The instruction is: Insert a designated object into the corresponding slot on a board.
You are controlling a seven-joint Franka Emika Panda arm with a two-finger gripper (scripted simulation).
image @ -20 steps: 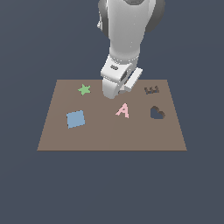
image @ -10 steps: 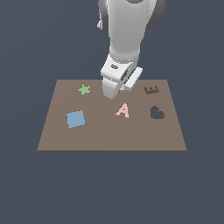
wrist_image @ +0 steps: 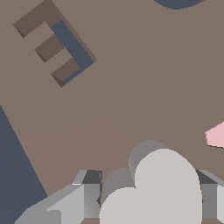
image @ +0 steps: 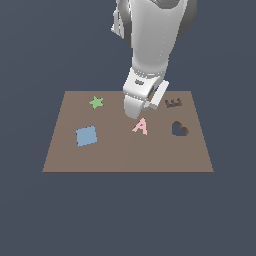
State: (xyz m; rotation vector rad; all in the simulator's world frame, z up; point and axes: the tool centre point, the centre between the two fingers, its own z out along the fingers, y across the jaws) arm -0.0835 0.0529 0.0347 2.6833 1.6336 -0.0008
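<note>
The gripper (image: 134, 111) hangs over the board (image: 125, 155), at 11 o'clock from the A (image: 141, 126), and seems to squeeze a pale heart piece (wrist_image: 162, 183), likely meant for the heart hole (image: 179, 129) at 3 o'clock.

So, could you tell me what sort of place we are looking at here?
It looks like a bare simulated test scene, not a real room: a flat brown board floating on a plain dark backdrop, flat-shaded shapes such as the pink letter A and E-shaped cut-out, and a smooth rendered arm.

Hand (image: 136, 112) above board (image: 120, 155)
</note>
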